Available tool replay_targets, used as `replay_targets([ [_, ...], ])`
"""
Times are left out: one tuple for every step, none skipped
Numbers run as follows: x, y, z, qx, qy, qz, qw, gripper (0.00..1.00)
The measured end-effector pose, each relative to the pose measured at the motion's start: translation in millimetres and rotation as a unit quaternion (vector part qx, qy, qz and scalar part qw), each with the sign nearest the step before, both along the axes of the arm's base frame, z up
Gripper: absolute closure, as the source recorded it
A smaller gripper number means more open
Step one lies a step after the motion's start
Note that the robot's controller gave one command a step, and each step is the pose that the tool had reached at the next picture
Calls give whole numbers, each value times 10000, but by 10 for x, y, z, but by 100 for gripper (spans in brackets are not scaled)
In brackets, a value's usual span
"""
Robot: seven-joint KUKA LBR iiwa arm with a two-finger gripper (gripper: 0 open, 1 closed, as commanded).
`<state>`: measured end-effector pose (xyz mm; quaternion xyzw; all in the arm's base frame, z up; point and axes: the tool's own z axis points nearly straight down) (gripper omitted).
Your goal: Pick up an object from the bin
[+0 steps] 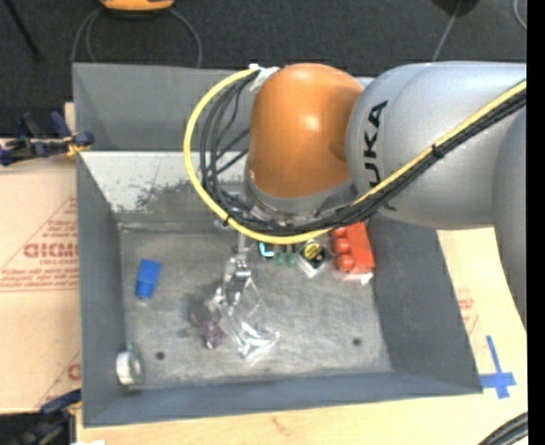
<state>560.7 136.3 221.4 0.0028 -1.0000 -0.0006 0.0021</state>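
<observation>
The gripper [238, 279] hung right of the blue block [148, 279], just above a crumpled clear plastic wrapper [251, 334], probably lined up to take it; whether it was spread or pressed together, I could not tell.

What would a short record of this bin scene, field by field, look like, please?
bin: grey metal bin
arm: gripper down in the bin's middle
nearest things: crumpled clear plastic, small purple thing
contact: cannot tell
left: blue block, lying alone
right: orange-red block, near the back wall
near-left corner: silver ring
</observation>
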Motion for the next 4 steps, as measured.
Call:
replay_targets([
  [104,506,-241,3,-42,230,9997,0],
  [6,-278,-1442,-6,-37,880,9961,0],
  [15,-242,-1402,11,-54,884,9961,100],
  [121,-169,59,-5,-87,1172,9931,100],
])
